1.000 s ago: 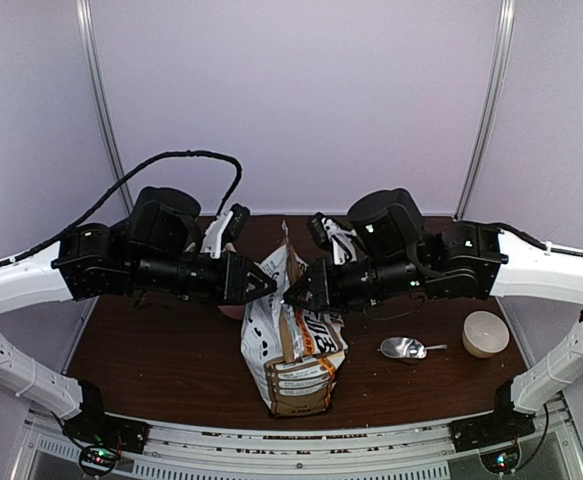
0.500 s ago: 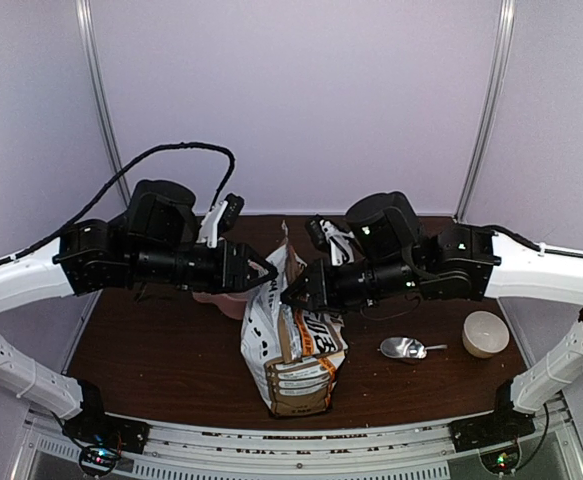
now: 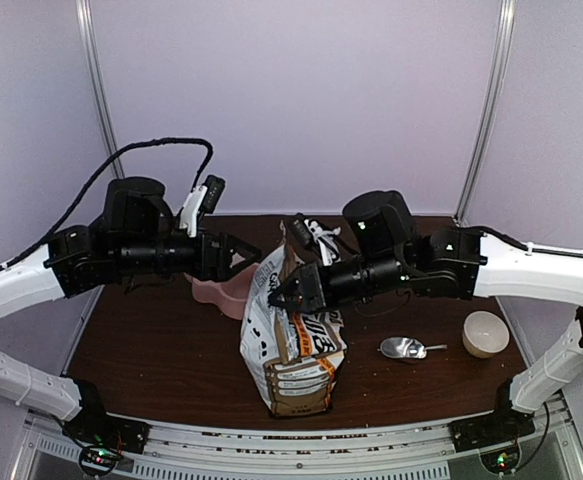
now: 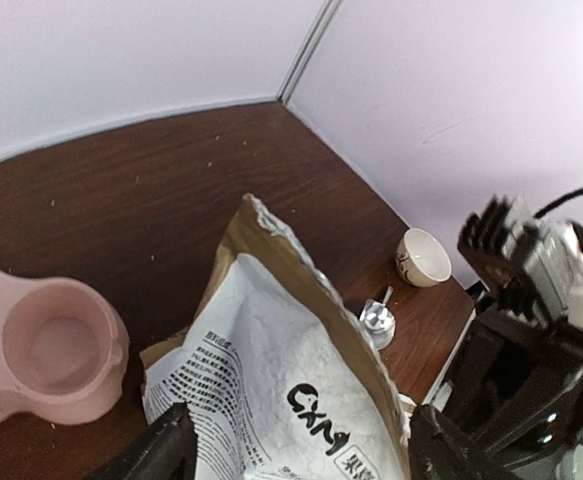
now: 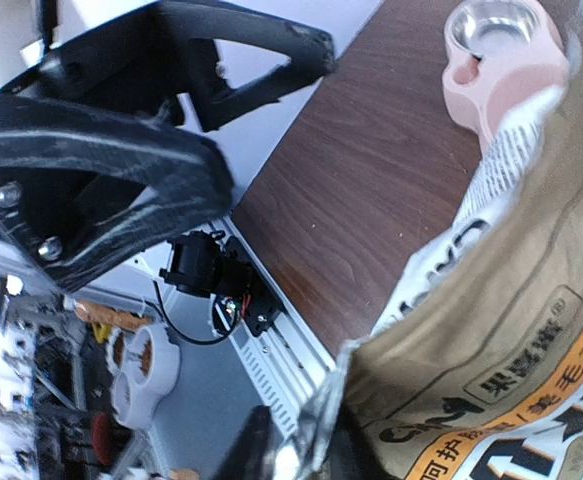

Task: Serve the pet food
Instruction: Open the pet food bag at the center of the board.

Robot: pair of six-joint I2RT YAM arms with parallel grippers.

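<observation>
We've got the large white, grey and orange foil-lined bag (image 3: 293, 350) standing upright in the middle of the dark brown desk (image 3: 151, 350), and the right end effector (image 3: 279, 295) is clamped on the ragged top edge of it. The right wrist view shows that edge pinched between the fingers. We read that pinch as a steadying hold: it props the bag upright and holds one side of the mouth in place.

Over on the other side, the left end effector (image 3: 251, 252) hangs with its jaws wide apart, holding nothing. It sits just beside the bag's upper left edge and above the pink double-basin feeder (image 3: 221, 292). In its wrist view the two fingers frame the printed face of the bag without touching it.

Now, the pet food itself: we can't see a single pellet from any view. We judge it's down inside the bag, below the right end effector's grip and to the right of the open left one.

The shiny metal scoop (image 3: 403, 348) lies flat on the desk to the bag's right, untouched, with a small cream cup (image 3: 484, 333) beyond it. The feeder waits on the bag's far left side, its visible basin showing no kibble, so serving is not yet done.
</observation>
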